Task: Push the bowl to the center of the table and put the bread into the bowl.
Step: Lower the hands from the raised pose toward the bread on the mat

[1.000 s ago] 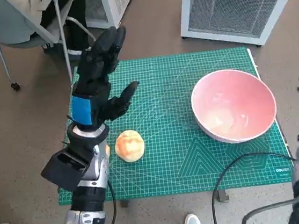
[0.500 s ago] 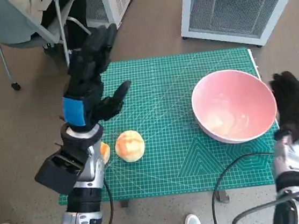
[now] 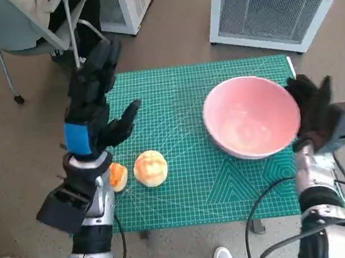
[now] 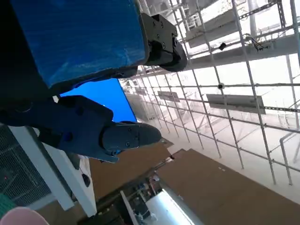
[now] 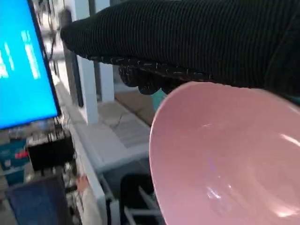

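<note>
The right hand [image 3: 311,113] pressed flat, fingers apart, against the bowl [image 3: 252,124] rim. The left hand [image 3: 94,100] hovered open above the bread [image 3: 149,168], bare mat [image 3: 191,183] between.

Even, soft daylight; blurry right wrist view

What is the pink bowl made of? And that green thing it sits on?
The pink bowl looks like smooth, slightly glossy plastic, maybe melamine: soft highlights show inside it. The green mat looks like matte rubbery vinyl, a cutting mat, judging by its printed white grid lines.
</note>
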Tool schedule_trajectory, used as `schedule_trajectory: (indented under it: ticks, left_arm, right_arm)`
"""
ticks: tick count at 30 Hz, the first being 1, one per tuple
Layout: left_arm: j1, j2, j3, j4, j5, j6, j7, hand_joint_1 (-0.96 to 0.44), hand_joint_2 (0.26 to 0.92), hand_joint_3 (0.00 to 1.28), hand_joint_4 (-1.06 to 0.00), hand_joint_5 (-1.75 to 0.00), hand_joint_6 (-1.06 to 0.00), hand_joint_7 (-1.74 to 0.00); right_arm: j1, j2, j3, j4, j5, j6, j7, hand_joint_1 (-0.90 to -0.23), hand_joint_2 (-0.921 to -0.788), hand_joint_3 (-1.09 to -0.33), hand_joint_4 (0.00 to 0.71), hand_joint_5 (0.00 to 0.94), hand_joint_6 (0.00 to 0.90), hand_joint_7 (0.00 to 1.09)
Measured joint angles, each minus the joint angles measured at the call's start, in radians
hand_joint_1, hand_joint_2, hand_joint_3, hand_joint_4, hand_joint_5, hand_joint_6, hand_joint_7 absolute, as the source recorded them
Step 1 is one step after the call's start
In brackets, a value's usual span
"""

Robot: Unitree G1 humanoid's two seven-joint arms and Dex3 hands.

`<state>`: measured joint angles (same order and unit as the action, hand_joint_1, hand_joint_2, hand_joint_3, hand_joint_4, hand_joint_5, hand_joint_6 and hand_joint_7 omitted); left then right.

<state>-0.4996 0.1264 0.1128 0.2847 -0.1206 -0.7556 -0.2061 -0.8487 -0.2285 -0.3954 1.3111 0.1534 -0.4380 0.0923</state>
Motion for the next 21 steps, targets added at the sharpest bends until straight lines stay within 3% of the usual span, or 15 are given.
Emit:
schedule_trajectory:
  ticks: [8,17,21]
  left_arm:
    - [0.049,0.024,0.025,-0.034,0.017,0.0,0.03,-0.43,0.921,0.34,-0.36,0.0,-0.36,-0.14]
    - [0.095,0.035,0.043,-0.064,0.036,0.001,0.054,-0.44,0.921,0.34,-0.35,0.0,-0.38,-0.1]
    - [0.109,0.045,0.051,-0.083,0.037,0.002,0.057,-0.44,0.921,0.35,-0.35,0.0,-0.38,-0.09]
  right_arm:
    - [-0.034,0.037,0.019,0.003,-0.006,0.005,0.0,-0.493,-0.921,-0.854,0.22,0.004,0.254,0.09]
    - [-0.085,0.085,0.047,0.006,-0.039,0.018,-0.005,-0.482,-0.921,-0.862,0.208,0.0,0.244,0.08]
    - [-0.11,0.108,0.047,0.012,-0.039,0.04,-0.008,-0.473,-0.921,-0.855,0.209,0.001,0.245,0.08]
